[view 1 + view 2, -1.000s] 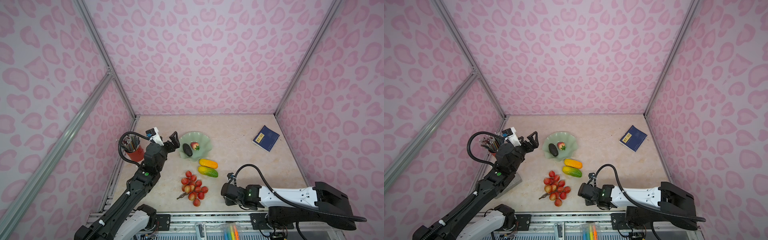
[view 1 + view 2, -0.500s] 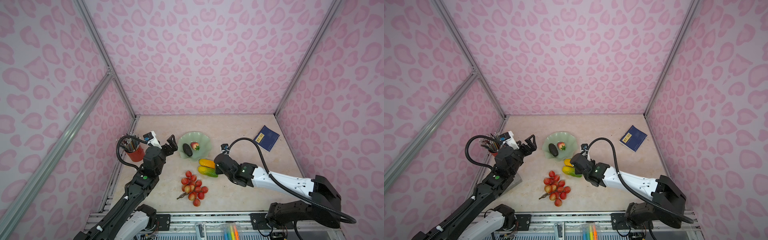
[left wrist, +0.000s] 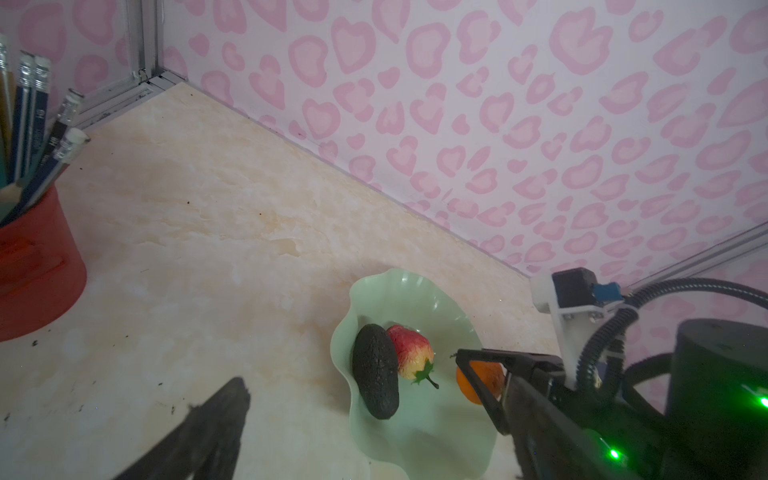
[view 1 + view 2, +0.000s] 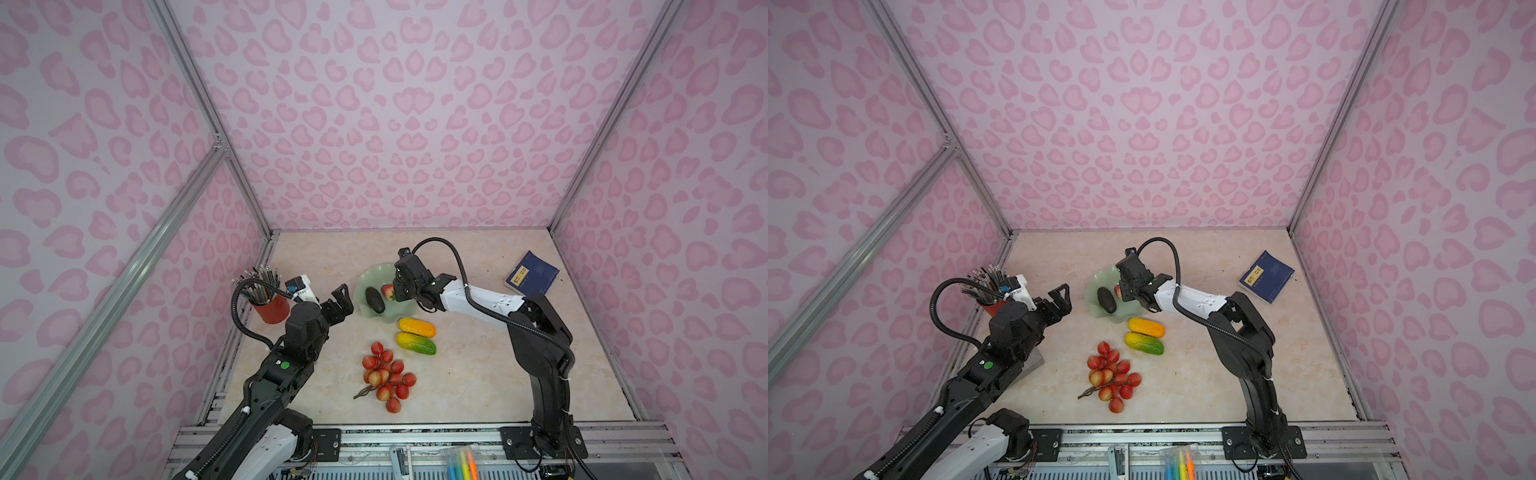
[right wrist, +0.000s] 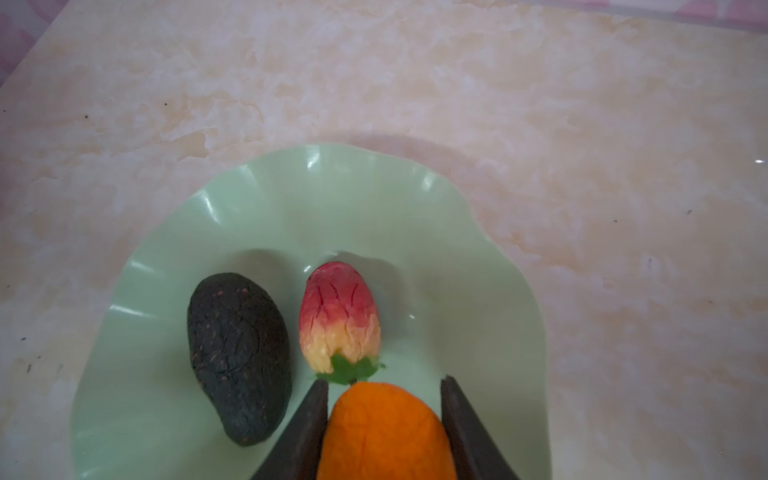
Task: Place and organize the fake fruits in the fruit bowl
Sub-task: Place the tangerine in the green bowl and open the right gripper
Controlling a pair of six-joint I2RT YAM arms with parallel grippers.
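The mint-green fruit bowl (image 4: 368, 277) holds a dark avocado-like oval (image 4: 375, 300) and a strawberry (image 4: 387, 291). My right gripper (image 5: 384, 380) hovers over the bowl's right half, shut on the small orange (image 5: 384, 432), just in front of the strawberry's leaf. The top views hide that orange under the gripper (image 4: 399, 291). My left gripper (image 4: 343, 297) stands open and empty, just left of the bowl. On the table in front of the bowl lie a yellow-orange oblong (image 4: 417, 327), a yellow-green oblong (image 4: 415, 343) and the red grape bunch (image 4: 386, 376).
A red pencil cup (image 4: 272, 307) stands at the left wall, close behind my left wrist. A blue booklet (image 4: 532, 279) lies at the back right. Coloured markers (image 4: 461, 461) sit below the table's front rail.
My right arm has swung from the table's front edge up over the bowl, carrying the orange. My left gripper has stayed open and shifted only slightly.
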